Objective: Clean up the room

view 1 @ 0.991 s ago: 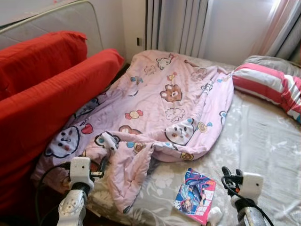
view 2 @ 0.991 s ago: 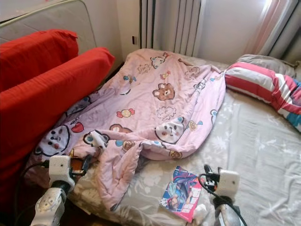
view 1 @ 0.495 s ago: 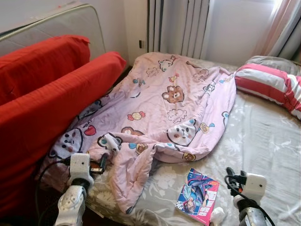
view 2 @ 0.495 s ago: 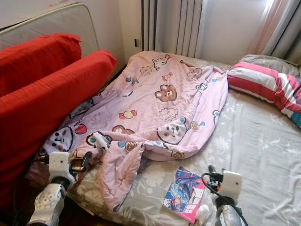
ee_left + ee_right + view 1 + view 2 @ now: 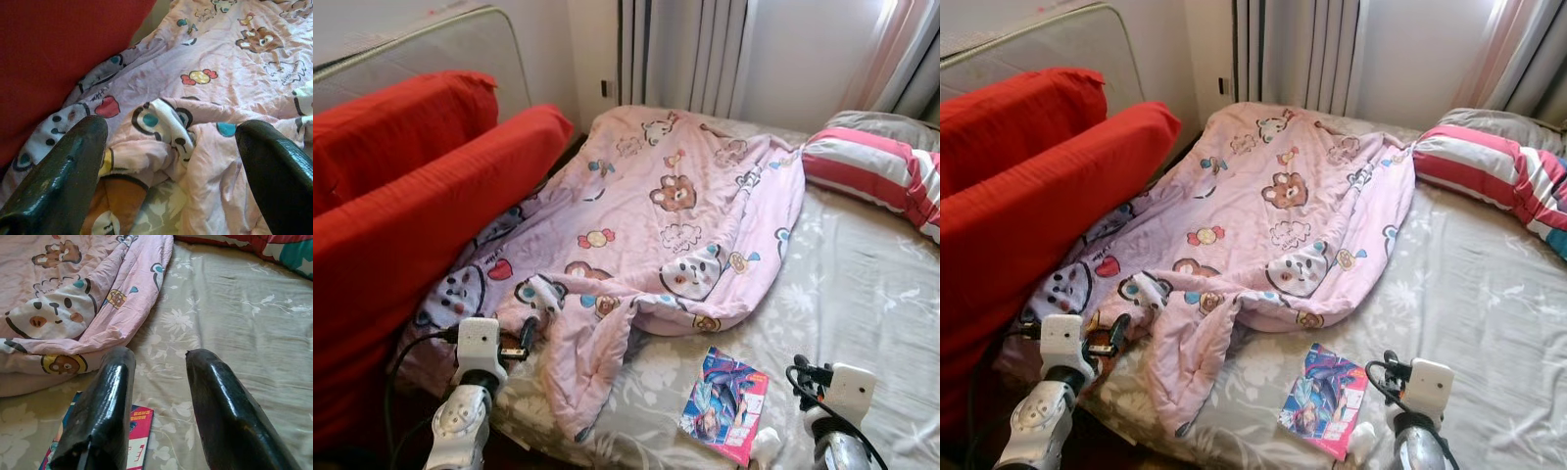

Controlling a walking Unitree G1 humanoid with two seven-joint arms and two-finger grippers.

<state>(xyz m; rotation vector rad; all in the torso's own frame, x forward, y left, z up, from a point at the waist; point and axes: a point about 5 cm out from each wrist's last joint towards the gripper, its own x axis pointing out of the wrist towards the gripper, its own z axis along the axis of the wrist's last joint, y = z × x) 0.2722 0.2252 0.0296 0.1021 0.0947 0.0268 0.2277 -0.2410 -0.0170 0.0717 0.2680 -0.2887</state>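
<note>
A rumpled pink quilt printed with cartoon bears and sweets [image 5: 666, 225] lies across the left half of a bed covered in a grey sheet with a pale flower pattern [image 5: 862, 294], its near edge bunched into a thick fold that hangs toward the near side of the mattress. Left of the bed stand two bulky red cushions [image 5: 421, 196], and behind them a grey padded panel [image 5: 460, 49] leans on the wall. At the far right a pink, white and grey striped pillow [image 5: 871, 166] rests against the curtains [image 5: 685, 49]. A thin colourful comic book with a pink border [image 5: 724, 403] lies flat on the bare sheet at the near edge, just right of the quilt's fold. The left gripper [image 5: 522, 343] hovers at the near left corner of the bed, close to the quilt's bunched edge; the left wrist view shows its two black fingers [image 5: 58, 181] spread wide with nothing between them, and beneath them an orange patch of the quilt tucked in the folds. The right gripper [image 5: 156, 377] sits near the comic book, its jaws moderately apart and empty; the right wrist view shows the book's pink corner under one finger.
</note>
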